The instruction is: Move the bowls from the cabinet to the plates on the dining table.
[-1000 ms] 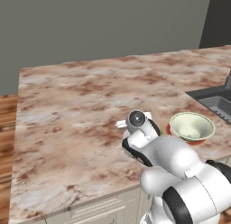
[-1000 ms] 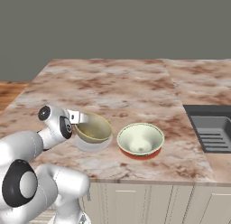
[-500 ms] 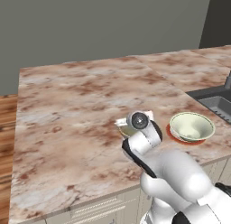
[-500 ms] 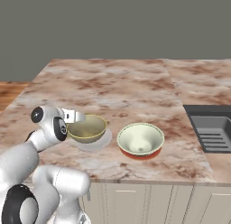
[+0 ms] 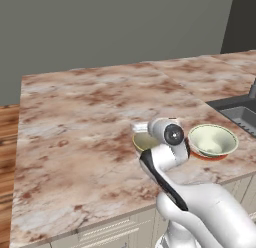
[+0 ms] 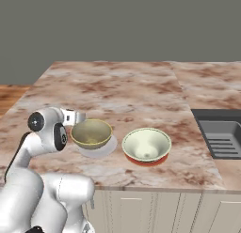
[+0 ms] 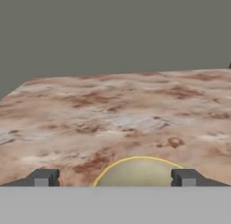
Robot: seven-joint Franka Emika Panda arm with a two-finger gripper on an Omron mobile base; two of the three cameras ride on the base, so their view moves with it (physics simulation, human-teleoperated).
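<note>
The marbled counter [image 6: 117, 84] is shown carrying both bowls, each seated on its plate: the cream bowl [image 6: 147, 143] on the red-edged plate [image 6: 147, 161], the olive bowl [image 6: 91, 133] on the pale plate [image 6: 99, 151]. The claw [image 7: 115, 177] is spread, released, astride the olive bowl's rim. Delivery is judged complete; only withdrawal remains.

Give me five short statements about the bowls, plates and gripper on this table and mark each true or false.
1. The olive-tan bowl sits on a pale plate. True.
2. The cream-white bowl lies upside down. False: it stands upright on a red-orange plate.
3. The gripper is shut on the olive-tan bowl. False: its jaws stand open, wider than the bowl's rim.
4. A sink is set into the stone top beyond the cream-white bowl. True.
5. The two bowls are stacked. False: they stand side by side, apart.
</note>
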